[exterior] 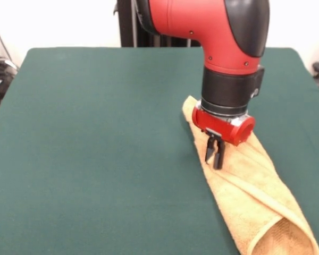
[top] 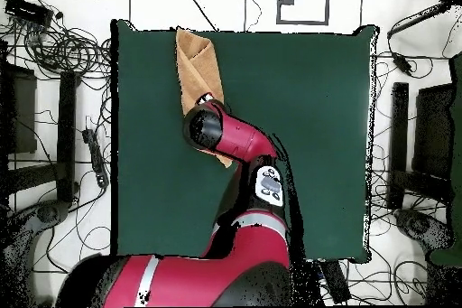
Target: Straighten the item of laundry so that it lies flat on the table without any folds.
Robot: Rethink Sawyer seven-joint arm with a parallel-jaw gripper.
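The item of laundry (exterior: 255,196), a golden-orange towel, lies folded into a long narrow strip on the right side of the dark green table (exterior: 95,138). It runs diagonally toward the near right corner, where one end curls open like a tube. My gripper (exterior: 215,159) points straight down onto the strip's left edge near its far end. The fingers are pinched together on a fold of cloth, which still rests on the table. In the overhead view the towel (top: 197,65) reaches the table's (top: 316,124) top edge, and the arm's wrist hides the gripper.
The towel's near end lies close to the table's edge in both views. Cables (top: 63,51) and dark equipment stands (top: 424,133) crowd the floor around the table. The arm's red links (top: 253,155) stretch across the table's middle from the base side.
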